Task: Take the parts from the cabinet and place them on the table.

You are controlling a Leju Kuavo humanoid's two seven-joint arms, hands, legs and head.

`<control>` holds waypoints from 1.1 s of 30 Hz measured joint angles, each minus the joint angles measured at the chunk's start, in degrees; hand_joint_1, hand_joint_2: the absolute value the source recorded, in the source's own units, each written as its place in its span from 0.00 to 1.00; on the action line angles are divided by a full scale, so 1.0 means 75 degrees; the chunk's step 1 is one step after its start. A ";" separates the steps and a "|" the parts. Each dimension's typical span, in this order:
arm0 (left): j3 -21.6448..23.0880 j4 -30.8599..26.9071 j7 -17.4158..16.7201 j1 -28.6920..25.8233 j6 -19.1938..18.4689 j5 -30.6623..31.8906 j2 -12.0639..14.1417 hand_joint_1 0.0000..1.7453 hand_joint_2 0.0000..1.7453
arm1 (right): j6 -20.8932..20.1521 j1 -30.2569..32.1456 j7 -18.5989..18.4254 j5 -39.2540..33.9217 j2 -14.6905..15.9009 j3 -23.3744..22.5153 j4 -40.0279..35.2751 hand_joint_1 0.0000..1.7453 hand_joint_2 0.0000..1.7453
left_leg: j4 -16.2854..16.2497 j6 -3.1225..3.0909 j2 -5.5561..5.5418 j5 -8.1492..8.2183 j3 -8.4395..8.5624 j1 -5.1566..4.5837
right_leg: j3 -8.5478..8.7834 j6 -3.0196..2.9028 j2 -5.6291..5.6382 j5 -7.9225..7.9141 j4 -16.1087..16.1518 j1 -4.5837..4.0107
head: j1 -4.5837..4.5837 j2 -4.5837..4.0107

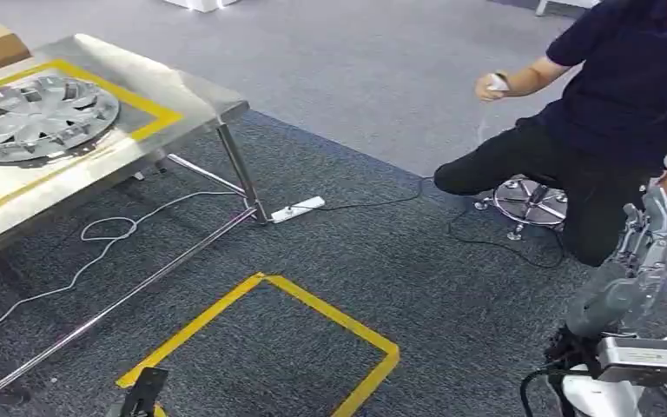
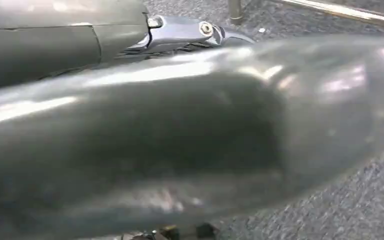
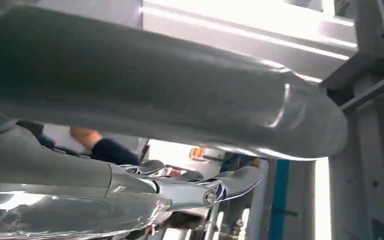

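A silver wheel cover (image 1: 39,117) lies flat on the steel table (image 1: 182,95) at the far left, inside a yellow tape frame. My right hand (image 1: 650,230) is raised at the right edge, close to a seated person's knee, fingers pointing up. In the right wrist view my right hand (image 3: 180,115) shows a straight thick thumb and stretched fingers (image 3: 205,195), with only background between them. My left hand (image 2: 180,130) hangs over the carpet, its thumb and fingers (image 2: 180,30) extended, holding nothing.
A person (image 1: 608,113) sits on a chrome stool (image 1: 530,201) at the right. A yellow tape square (image 1: 265,347) marks the carpet ahead. A power strip (image 1: 297,209) and cables lie by the table leg (image 1: 241,174). Grey cabinet framing (image 3: 330,45) stands beyond my right hand.
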State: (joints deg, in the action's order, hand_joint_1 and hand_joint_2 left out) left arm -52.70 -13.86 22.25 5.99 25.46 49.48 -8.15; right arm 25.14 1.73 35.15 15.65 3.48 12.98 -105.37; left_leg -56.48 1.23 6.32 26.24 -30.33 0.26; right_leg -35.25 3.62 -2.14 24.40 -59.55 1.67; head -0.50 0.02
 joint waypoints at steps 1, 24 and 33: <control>0.0000 0.0000 0.0000 0.0006 0.0000 -0.0003 -0.0003 0.00 0.00 | 0.0000 0.0004 0.0000 -0.0003 -0.0003 -0.0003 0.0000 0.00 0.00 | -0.0007 0.0036 0.0076 0.0026 0.0003 0.0029 | -0.0016 -0.0080 0.0101 -0.0022 0.0005 -0.0001 | 0.0000 0.0000; -0.0277 0.0000 0.0312 -0.0340 0.0012 -0.0591 -0.0099 0.00 0.00 | -0.0781 0.0834 -0.0664 -0.0773 -0.0396 -0.2254 0.2842 0.00 0.00 | -0.0033 -0.0384 -0.0552 -0.0068 -0.0209 -0.0039 | -0.1072 0.0120 0.0323 0.0667 -0.1894 -0.0128 | -0.0024 0.0000; -0.0650 0.0000 0.0026 -0.0379 0.0175 -0.0726 -0.0309 0.00 0.00 | -0.1297 0.0543 -0.0141 -0.0071 -0.0682 -0.4411 0.6421 0.00 0.00 | -0.0111 -0.0104 -0.0275 0.0120 -0.0114 -0.0088 | 0.0133 -0.0243 0.0174 -0.0004 0.0163 -0.0132 | 0.0008 0.0000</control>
State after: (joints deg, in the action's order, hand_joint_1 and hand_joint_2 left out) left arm -57.57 -13.86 22.45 3.15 26.77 44.04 -10.47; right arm 15.41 5.81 34.09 15.12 -1.64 -20.10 -57.21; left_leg -57.31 0.45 4.26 27.14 -31.19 -0.40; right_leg -34.25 1.80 -0.83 24.37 -58.33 0.68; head -0.44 0.02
